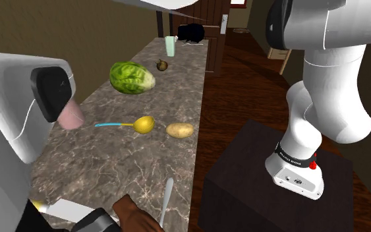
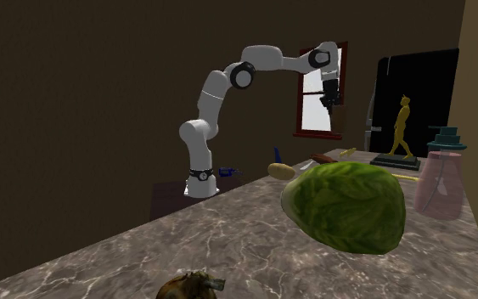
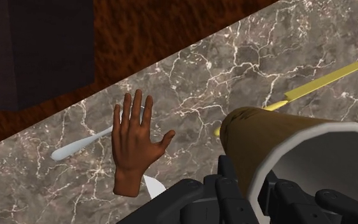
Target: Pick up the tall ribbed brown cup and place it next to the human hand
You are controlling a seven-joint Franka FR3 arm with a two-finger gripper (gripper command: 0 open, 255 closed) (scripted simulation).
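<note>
1. The all-black two-finger gripper (image 3: 254, 194) is closed on the tall brown cup (image 3: 285, 137), which is white inside. Its fingers (image 3: 225, 188) appear to pinch the wall at the rim, one outside and one inside.
2. The cup is held in the air over the grey veined marble counter (image 3: 234, 70). Its open mouth is turned toward the wrist camera, as is expected of a cup hung by its rim.
3. The dark-brown human hand (image 3: 136, 149) is laid flat on the counter with its fingers spread, below the gripper and on the cup's closed-end side. In the shoulder view it is found at six o'clock (image 1: 134, 214), at the counter's near end.
4. A slender white utensil (image 3: 82, 145) is tucked under the hand. In the shoulder view it is seen at the hand's two o'clock (image 1: 166, 198). A thin yellow rod (image 3: 336, 75) is laid on the marble beyond the cup. The bare spots beside the hand are narrowed by both.
5. In the second exterior view the gripper (image 2: 328, 100) is held high, at about twelve o'clock of the large green cabbage (image 2: 347, 208). This height is judged to keep the cup clear of the things on the counter.
6. The carry is judged nearly done, with lowering and release not yet done. Bare marble on the hand's thumb side is judged the best spot. A tall cup set on the utensil could be tipped.
</note>
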